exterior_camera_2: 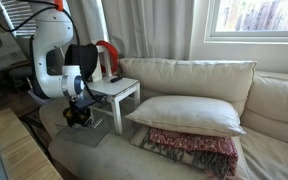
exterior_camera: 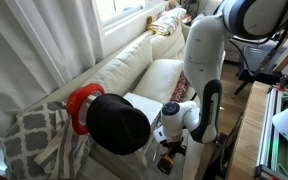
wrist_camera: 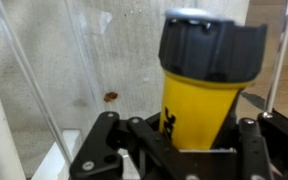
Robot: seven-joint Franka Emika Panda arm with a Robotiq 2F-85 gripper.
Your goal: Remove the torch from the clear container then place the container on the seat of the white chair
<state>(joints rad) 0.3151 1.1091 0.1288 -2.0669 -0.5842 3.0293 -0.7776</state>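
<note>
In the wrist view the torch (wrist_camera: 200,88) stands upright, with a yellow body and a wide black head. My gripper (wrist_camera: 196,142) has a finger against each side of the yellow body and is shut on it. The torch stands inside the clear container (wrist_camera: 42,112), whose faint transparent walls rise to the left and right. In both exterior views my gripper (exterior_camera: 170,150) (exterior_camera_2: 79,113) points down, low beside the white chair (exterior_camera: 156,72) (exterior_camera_2: 206,78). The container itself barely shows in those views.
A small white chair stands next to my arm, with a red hat and a black hat (exterior_camera: 96,112) on it. A cream cushion (exterior_camera_2: 189,112) and a patterned red blanket (exterior_camera_2: 196,150) lie on the sofa. A wooden bench (exterior_camera_2: 19,150) is nearby.
</note>
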